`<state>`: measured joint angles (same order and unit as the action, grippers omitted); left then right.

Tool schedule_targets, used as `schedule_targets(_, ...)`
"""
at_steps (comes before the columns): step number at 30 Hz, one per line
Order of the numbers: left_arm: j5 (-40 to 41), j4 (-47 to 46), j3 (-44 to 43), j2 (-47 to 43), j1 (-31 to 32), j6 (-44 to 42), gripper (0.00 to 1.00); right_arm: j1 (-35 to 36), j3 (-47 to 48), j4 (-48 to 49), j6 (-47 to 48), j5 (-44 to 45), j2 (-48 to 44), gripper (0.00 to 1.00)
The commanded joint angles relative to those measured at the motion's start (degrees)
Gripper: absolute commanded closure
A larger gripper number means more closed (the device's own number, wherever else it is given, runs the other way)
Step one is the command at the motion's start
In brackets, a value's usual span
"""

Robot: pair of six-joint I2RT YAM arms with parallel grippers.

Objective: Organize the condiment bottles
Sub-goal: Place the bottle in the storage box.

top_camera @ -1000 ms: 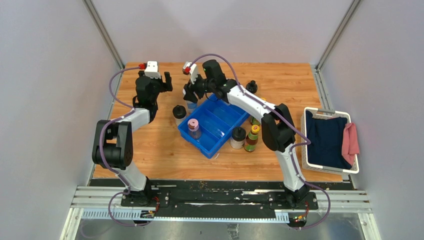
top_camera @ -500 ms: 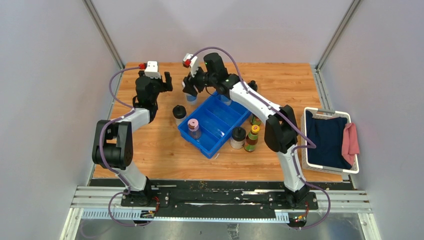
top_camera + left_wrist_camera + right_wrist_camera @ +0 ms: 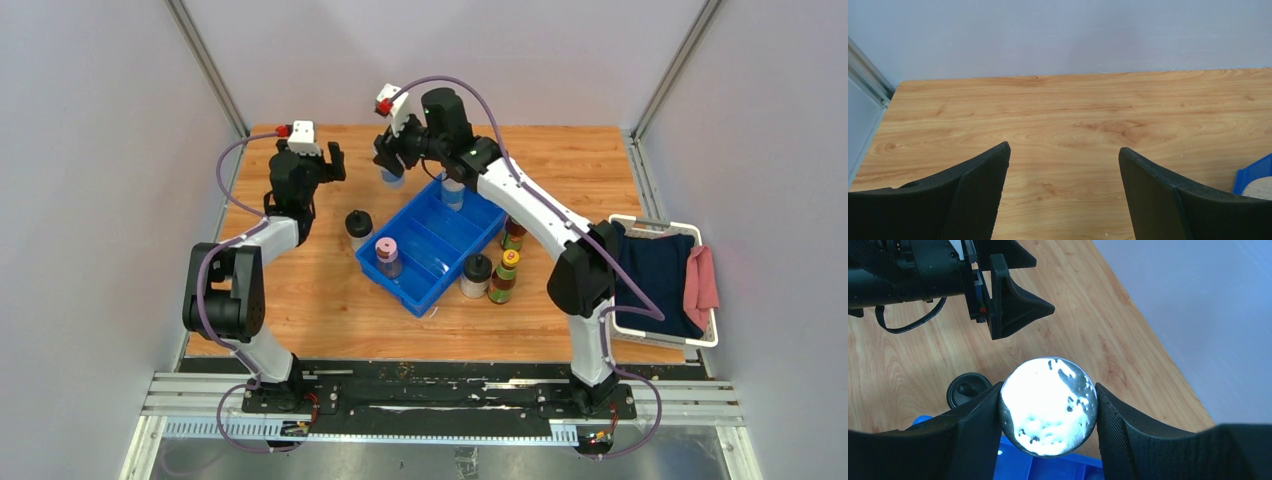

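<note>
Remote inspection, both arms in view.

Right arm: I find the right fingers (image 3: pixel 970 432) clenched on a clear jar (image 3: pixel 1048 405) with a silvery lid, one pad on each side of the lid. From overhead the arm reaches far across the blue tray (image 3: pixel 432 240), and the held jar sits just past the tray's far left corner. Its base is well clear of the counter (image 3: pixel 1073 115).

Left arm: the left fingers (image 3: pixel 973 200) stand released, well apart, with only bare wood between them. They sit over the far left part of the counter, near the right arm's wrist but not touching it.

Remaining bottles:
- A pink-lidded jar (image 3: pixel 386 252) stands upright in the tray's near left compartment.
- Another clear jar (image 3: pixel 453 193) stands in the far compartment, under the right forearm.
- A black-lidded jar (image 3: pixel 358 222) stands on the counter just beside the tray's left side.
- A second black-lidded jar (image 3: pixel 477 270) stands against the tray's right side.
- Two tall dark bottles (image 3: pixel 506 270) with yellow-red caps stand next to that second jar, one behind the other.

Off to the right, a white basket (image 3: pixel 612 270) holds a dark cloth (image 3: pixel 650 280) and a pink cloth (image 3: pixel 703 280).
</note>
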<state>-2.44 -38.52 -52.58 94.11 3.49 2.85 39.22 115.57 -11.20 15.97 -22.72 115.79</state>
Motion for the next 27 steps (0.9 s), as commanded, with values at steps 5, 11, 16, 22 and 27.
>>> schedule_targets(5, -0.71, -1.47, 0.55, -1.99, 0.22, 0.14, 0.13, -0.06, -4.28, -0.69, 1.09, 6.91, -10.26, 1.0)
schedule_targets(11, -0.82, -1.47, 0.5, -2.16, 0.62, 0.0, 0.13, -0.95, -11.6, -0.89, 0.37, 10.29, -17.32, 1.0)
schedule_targets(16, -0.9, -1.47, 0.38, -2.35, 1.04, -0.02, 0.13, -3.49, -18.59, 0.93, -1.8, 11.43, -22.4, 1.0)
schedule_targets(22, -0.6, -1.47, 0.43, -2.18, 1.94, -0.34, 0.13, -6.85, -25.6, 3.17, -3.92, 12.48, -27.01, 1.0)
schedule_targets(27, -0.55, -1.47, 0.28, -2.0, 2.42, -0.48, 0.13, -9.72, -29.4, 5.05, -5.16, 13.11, -29.15, 1.0)
